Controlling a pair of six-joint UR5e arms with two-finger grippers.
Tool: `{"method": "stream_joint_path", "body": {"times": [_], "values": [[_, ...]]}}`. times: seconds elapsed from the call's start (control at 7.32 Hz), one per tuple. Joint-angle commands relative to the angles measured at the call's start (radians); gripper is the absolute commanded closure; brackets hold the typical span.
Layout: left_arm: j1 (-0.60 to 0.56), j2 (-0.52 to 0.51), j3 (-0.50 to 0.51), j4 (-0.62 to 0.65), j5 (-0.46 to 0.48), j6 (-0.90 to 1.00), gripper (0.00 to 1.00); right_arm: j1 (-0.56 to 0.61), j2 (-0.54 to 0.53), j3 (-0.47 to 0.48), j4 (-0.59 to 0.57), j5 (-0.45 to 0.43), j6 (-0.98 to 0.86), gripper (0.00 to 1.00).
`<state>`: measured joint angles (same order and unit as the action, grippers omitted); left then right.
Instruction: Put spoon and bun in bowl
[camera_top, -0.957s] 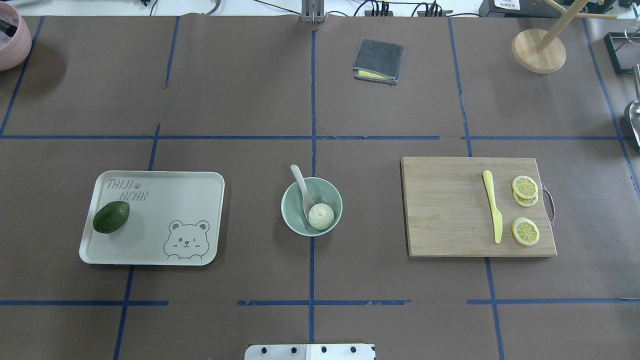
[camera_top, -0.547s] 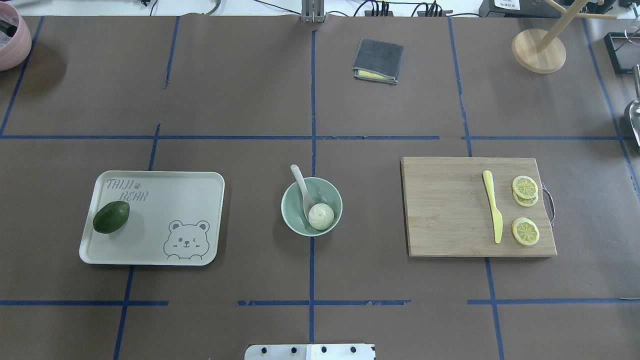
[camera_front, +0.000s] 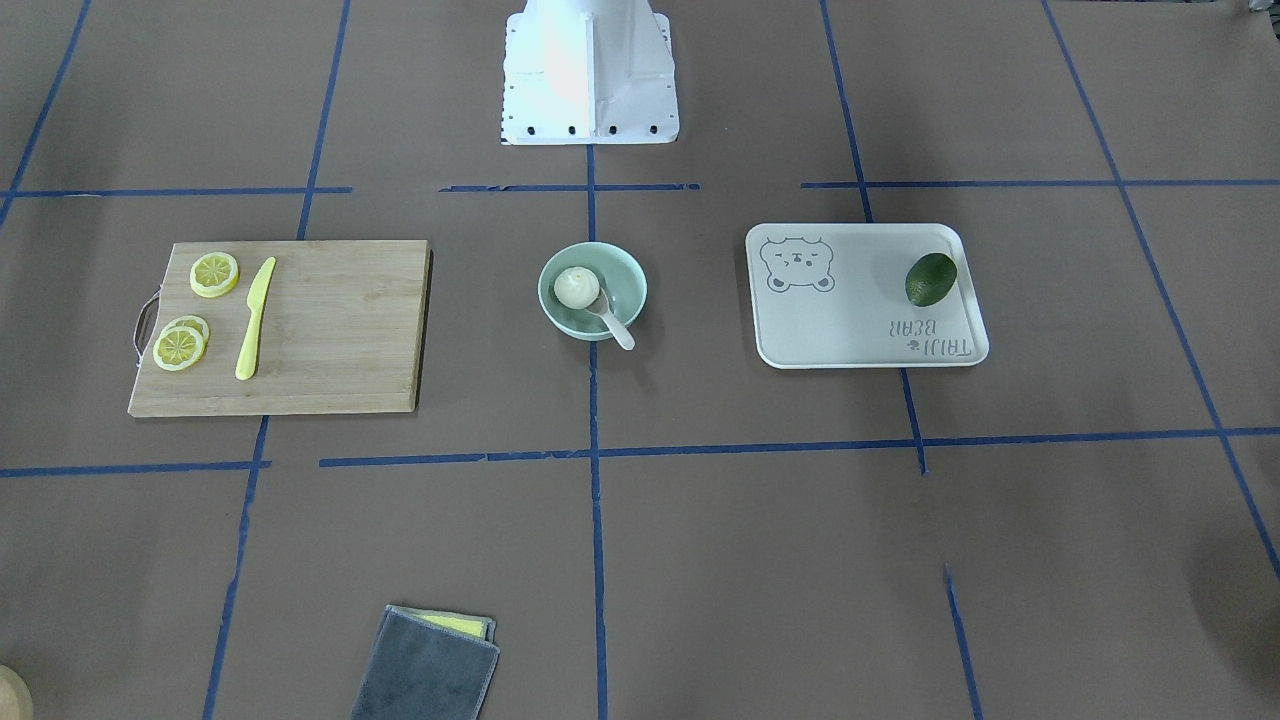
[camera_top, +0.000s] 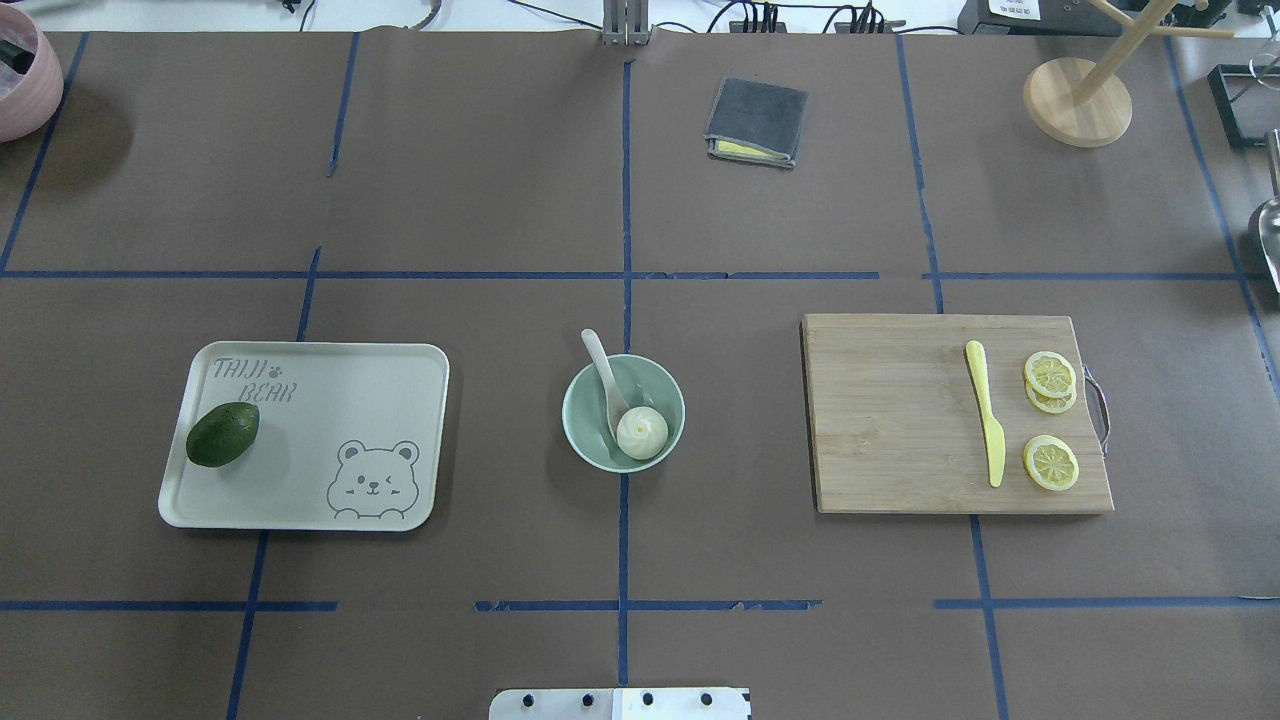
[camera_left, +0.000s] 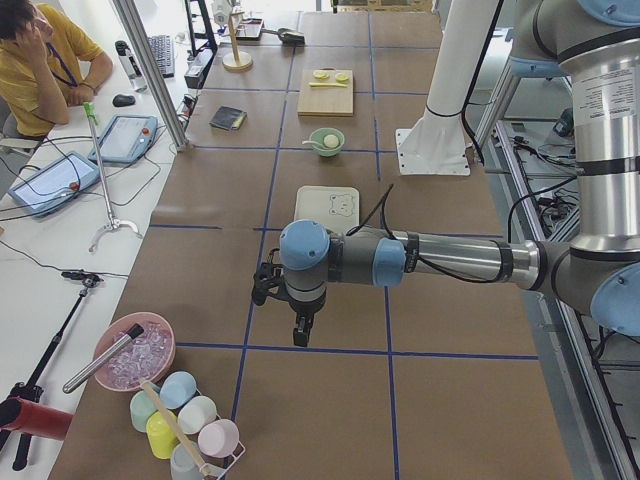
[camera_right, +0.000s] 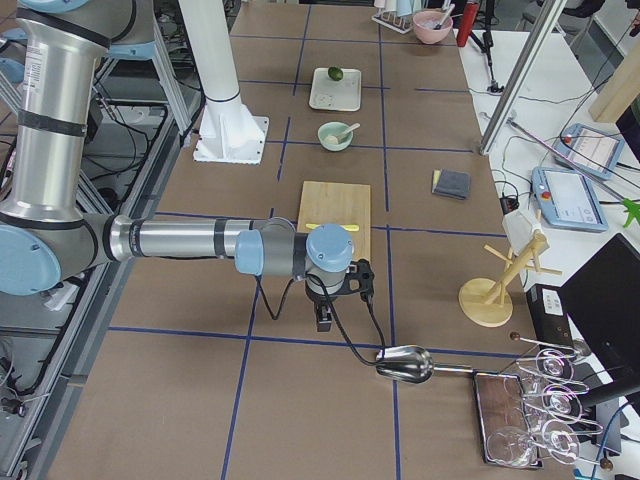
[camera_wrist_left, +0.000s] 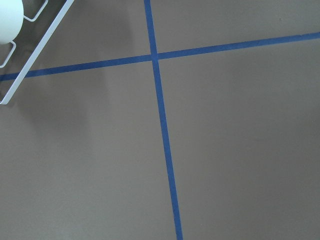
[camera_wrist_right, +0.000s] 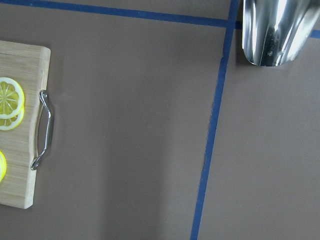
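The mint-green bowl (camera_top: 577, 398) stands at the table's centre. The white bun (camera_top: 641, 432) lies inside it. The off-white spoon (camera_top: 603, 366) rests with its scoop in the bowl beside the bun and its handle over the far-left rim. The front view shows the same bowl (camera_front: 627, 277), bun (camera_front: 576, 288) and spoon (camera_front: 619, 331). My left gripper (camera_left: 301, 337) hangs over bare table far to the left. My right gripper (camera_right: 326, 321) hangs past the cutting board's right end. Both show only in the side views, so I cannot tell whether they are open or shut.
A beige tray (camera_top: 330, 400) with an avocado (camera_top: 222, 434) lies left of the bowl. A cutting board (camera_top: 890, 420) with a yellow knife (camera_top: 985, 412) and lemon slices (camera_top: 1050, 462) lies right. A grey cloth (camera_top: 756, 120), a wooden rack (camera_top: 1077, 100) and a metal scoop (camera_wrist_right: 274, 30) are further off.
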<state>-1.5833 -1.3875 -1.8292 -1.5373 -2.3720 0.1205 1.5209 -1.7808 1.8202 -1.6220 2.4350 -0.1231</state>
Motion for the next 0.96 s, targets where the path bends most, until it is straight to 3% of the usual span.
{"method": "stream_joint_path", "body": {"times": [0.0, 0.82], "values": [[-0.012, 0.001, 0.002, 0.002, -0.006, 0.002, 0.00, 0.018, 0.061, 0.005, -0.012, -0.036, 0.000, 0.00], [-0.014, 0.007, 0.007, 0.003, 0.002, -0.001, 0.00, 0.016, -0.015, -0.013, 0.002, -0.034, -0.015, 0.00]]}}
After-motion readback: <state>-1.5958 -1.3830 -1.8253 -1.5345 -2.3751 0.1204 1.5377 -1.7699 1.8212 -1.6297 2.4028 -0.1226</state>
